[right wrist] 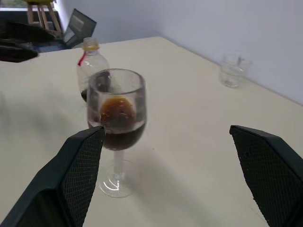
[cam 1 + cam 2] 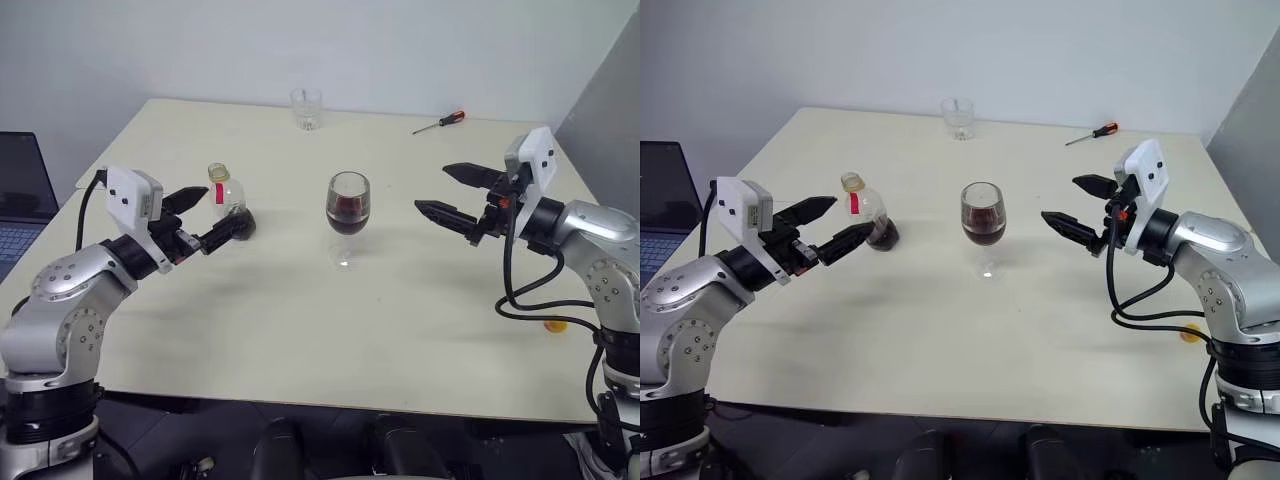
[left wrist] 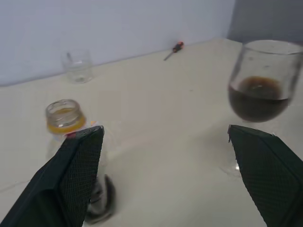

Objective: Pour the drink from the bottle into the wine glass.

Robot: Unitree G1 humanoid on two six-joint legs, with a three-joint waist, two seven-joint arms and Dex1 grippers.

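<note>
The bottle (image 2: 226, 193) stands upright on the table, left of centre, its mouth uncapped above a yellow ring and red label, with a little dark liquid at its base. The wine glass (image 2: 348, 212) stands at the table's middle, and the dark brown drink (image 1: 116, 130) fills the lower part of its bowl. My left gripper (image 2: 215, 214) hovers open just on the near side of the bottle, pointing level toward it, with nothing between its fingers. My right gripper (image 2: 433, 189) hangs open to the right of the glass, well apart from it, aimed at it.
A short clear tumbler (image 2: 306, 108) stands at the table's far edge, and a red-handled screwdriver (image 2: 440, 122) lies at the far right. A laptop (image 2: 15, 195) sits off the table's left side. A small orange-yellow object (image 2: 555, 324) lies near the right front edge.
</note>
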